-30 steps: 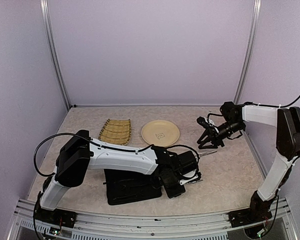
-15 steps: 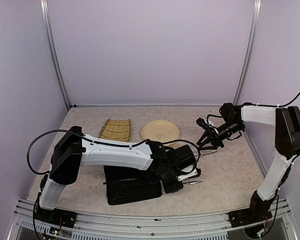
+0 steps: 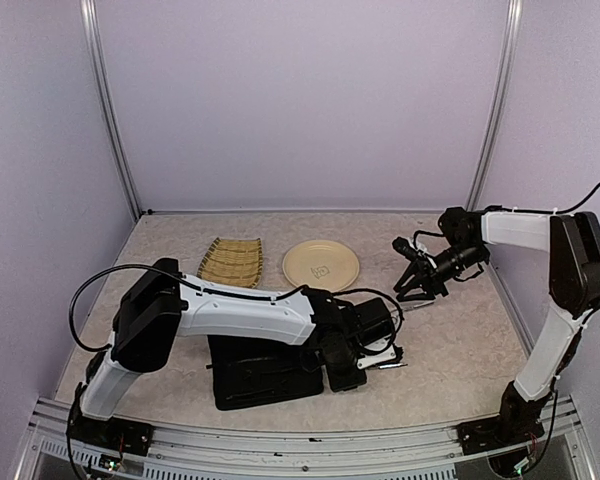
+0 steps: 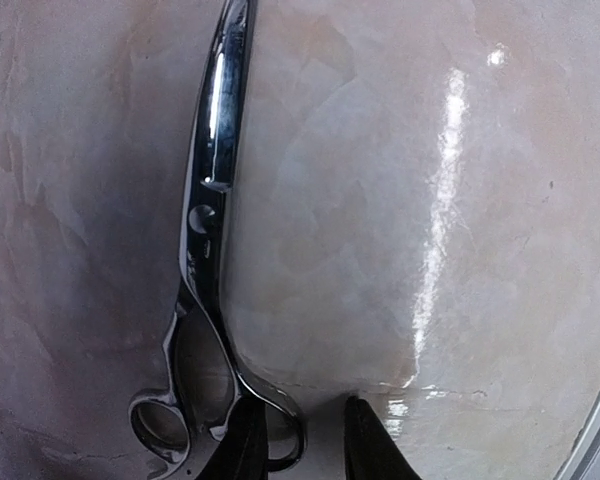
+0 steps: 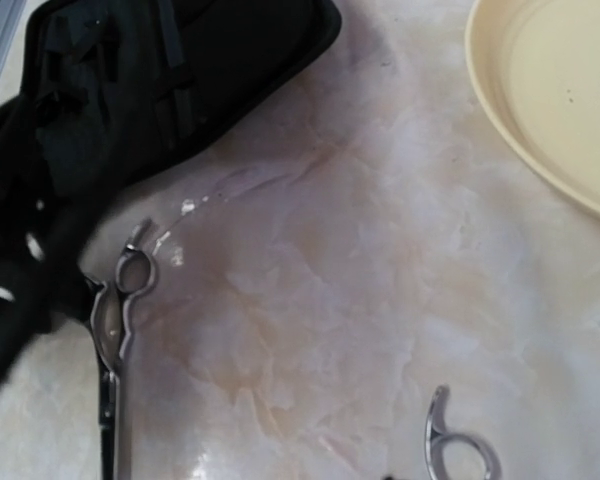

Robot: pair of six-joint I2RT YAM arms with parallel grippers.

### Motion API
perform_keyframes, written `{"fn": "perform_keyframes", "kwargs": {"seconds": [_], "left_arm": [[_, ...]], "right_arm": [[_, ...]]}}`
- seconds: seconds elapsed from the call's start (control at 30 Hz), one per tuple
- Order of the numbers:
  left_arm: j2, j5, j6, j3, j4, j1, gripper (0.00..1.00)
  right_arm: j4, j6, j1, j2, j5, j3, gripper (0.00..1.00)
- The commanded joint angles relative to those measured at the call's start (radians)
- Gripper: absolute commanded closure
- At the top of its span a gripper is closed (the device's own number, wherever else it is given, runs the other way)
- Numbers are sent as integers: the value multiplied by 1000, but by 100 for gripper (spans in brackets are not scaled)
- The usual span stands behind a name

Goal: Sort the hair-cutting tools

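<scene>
One pair of silver scissors [image 3: 390, 365] lies flat on the table beside the black case; the left wrist view shows its blades pointing away [image 4: 212, 200]. My left gripper [image 4: 305, 445] is low over its finger rings and open. One finger [image 4: 245, 445] covers part of a ring, and that ring's outer rim sits loose in the gap. A second pair of scissors [image 3: 417, 304] lies below my right gripper [image 3: 418, 290], whose fingers stand apart above it. In the right wrist view only that pair's handle ring [image 5: 458, 452] shows, and the fingers are out of frame.
A black zip case [image 3: 260, 375] lies open under the left forearm. A cream plate [image 3: 320, 265] and a woven bamboo tray [image 3: 232, 262] stand behind it. The enclosure's walls and posts close in the back and both sides.
My left gripper pulled back a little towards the case, then came forward again over the scissors' rings. The right arm has hardly moved.
</scene>
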Motion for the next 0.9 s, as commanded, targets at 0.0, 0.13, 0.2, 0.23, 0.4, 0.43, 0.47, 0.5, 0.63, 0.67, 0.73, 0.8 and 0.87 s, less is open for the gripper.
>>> {"fn": "perform_keyframes", "kwargs": {"seconds": [0.0, 0.13, 0.2, 0.23, 0.4, 0.43, 0.47, 0.5, 0.63, 0.67, 0.73, 0.8, 0.87], "left_arm": [[45, -21, 37, 28, -27, -5, 74], [76, -47, 49, 33, -70, -10, 78], [87, -47, 50, 33, -92, -12, 80], [89, -44, 50, 33, -98, -12, 84], [96, -54, 47, 27, -103, -13, 94], [96, -70, 41, 31, -101, -13, 95], [93, -88, 32, 33, -96, -14, 98], [82, -110, 28, 28, -81, -16, 100], [-25, -141, 17, -18, 17, -15, 100], [-38, -141, 11, -17, 29, -12, 100], [-79, -151, 1, -10, 39, -10, 100], [-106, -165, -7, -3, 39, -9, 100], [-127, -178, -19, 2, 25, -10, 100]], "right_arm": [[-28, -23, -10, 14, -31, 18, 66], [-39, -26, -10, 23, -33, 28, 66], [-44, -27, -11, 27, -34, 33, 66], [-45, -27, -11, 28, -35, 34, 66], [-56, -26, -11, 30, -39, 45, 66], [-59, -26, -10, 30, -40, 48, 66], [-61, -25, -10, 29, -41, 50, 66], [-65, -24, -10, 26, -42, 50, 65], [-79, -22, -11, 14, -36, 60, 66], [-82, -21, -10, 10, -32, 64, 66], [-85, -18, -11, 2, -26, 67, 66], [-90, -14, -11, -3, -22, 74, 66], [-96, -11, -12, -7, -19, 83, 66]]}}
